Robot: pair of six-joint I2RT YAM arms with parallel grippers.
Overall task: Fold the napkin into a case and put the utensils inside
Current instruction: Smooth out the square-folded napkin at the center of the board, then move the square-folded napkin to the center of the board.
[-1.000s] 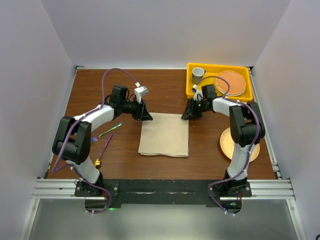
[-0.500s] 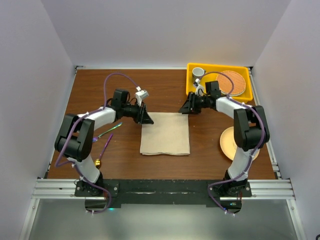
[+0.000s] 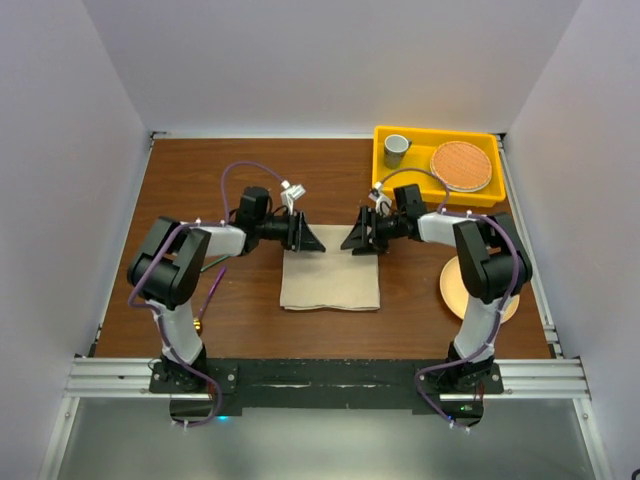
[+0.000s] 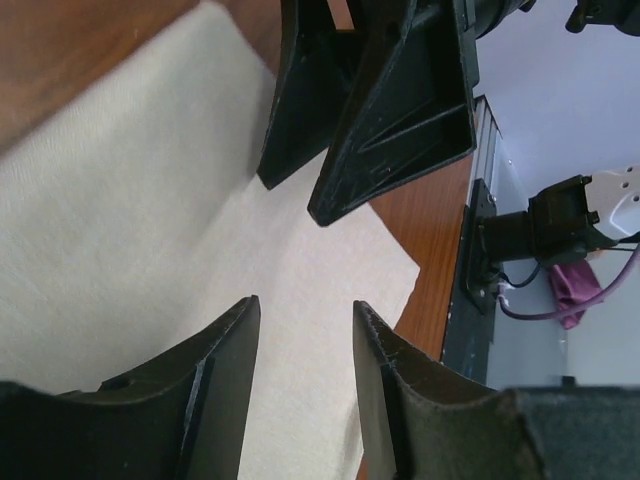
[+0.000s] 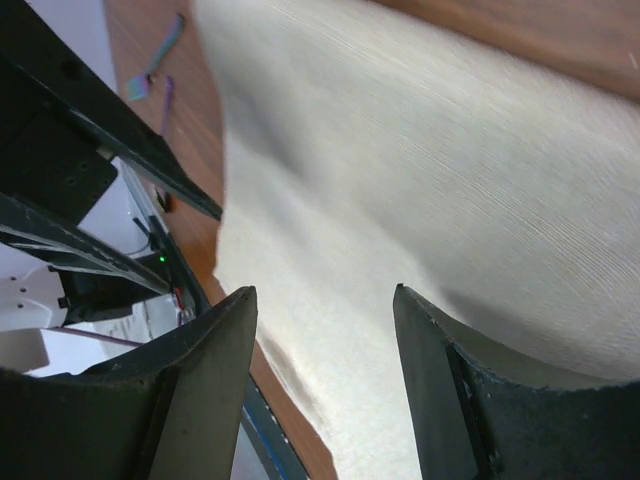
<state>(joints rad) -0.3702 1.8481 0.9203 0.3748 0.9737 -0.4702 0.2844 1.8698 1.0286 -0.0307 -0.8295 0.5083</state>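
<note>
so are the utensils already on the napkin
No, the utensils lie on the bare wood of the table, off to the left of the napkin.

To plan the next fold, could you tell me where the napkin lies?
In the top view the napkin lies flat mid-table, its far edge by the left gripper and right gripper.

left gripper (image 3: pixel 318 242); right gripper (image 3: pixel 347 244) (both agape)

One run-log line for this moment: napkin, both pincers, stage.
napkin: flat on table | left pincer: open, empty, over its far edge | right pincer: open, empty, opposite | stage: no grasp yet
</note>
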